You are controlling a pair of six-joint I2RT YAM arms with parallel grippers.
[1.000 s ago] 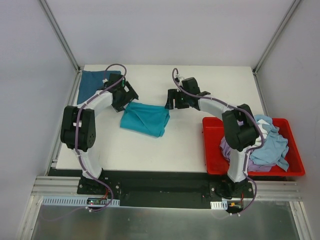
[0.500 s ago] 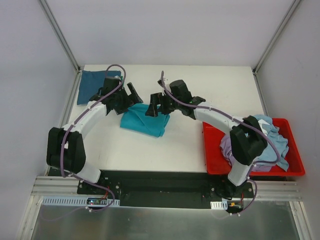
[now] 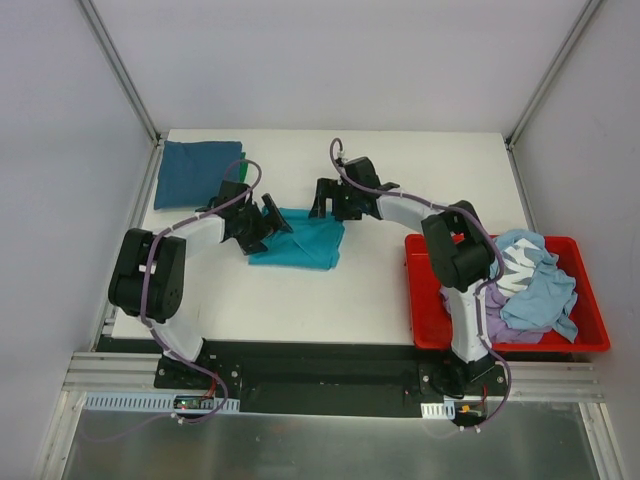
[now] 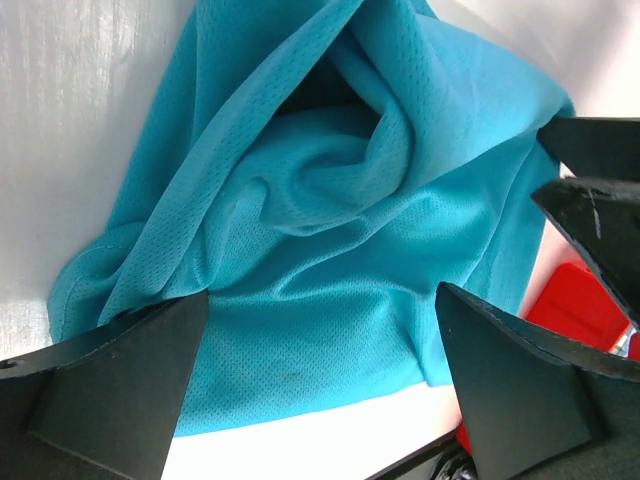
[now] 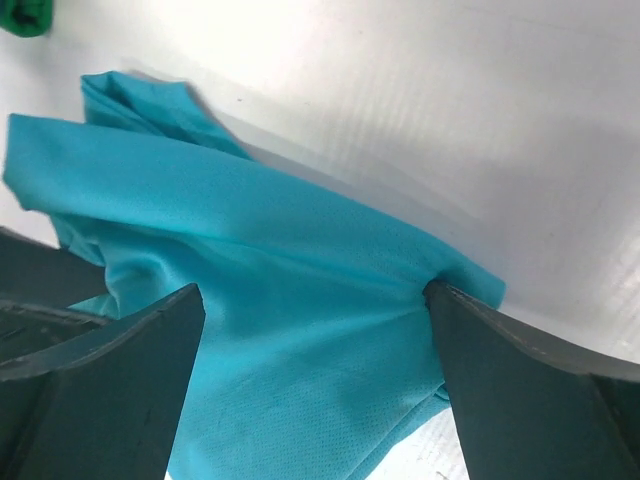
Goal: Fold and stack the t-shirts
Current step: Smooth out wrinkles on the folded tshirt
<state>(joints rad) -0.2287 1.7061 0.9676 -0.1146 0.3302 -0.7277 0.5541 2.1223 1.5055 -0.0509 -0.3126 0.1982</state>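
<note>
A teal t-shirt (image 3: 305, 238) lies loosely folded at the table's middle. It fills the left wrist view (image 4: 330, 220) and the right wrist view (image 5: 270, 290). My left gripper (image 3: 262, 226) is low at the shirt's left edge. It is open, and its fingers are over the cloth's left part (image 4: 320, 400). My right gripper (image 3: 330, 200) is at the shirt's far right corner. It is open over the cloth (image 5: 315, 380), and its right finger (image 5: 530, 380) touches the shirt's corner. A folded dark blue t-shirt (image 3: 195, 172) lies at the far left corner.
A red bin (image 3: 428, 335) at the near right holds a heap of light blue (image 3: 540, 285) and lilac shirts; its corner shows in the left wrist view (image 4: 575, 305). A bit of green cloth (image 5: 25, 15) shows by the dark blue shirt.
Both grippers have come down onto the teal shirt. The left moved nearer along its left edge, the right shifted back to its far right corner. The shirt now lies flatter.
</note>
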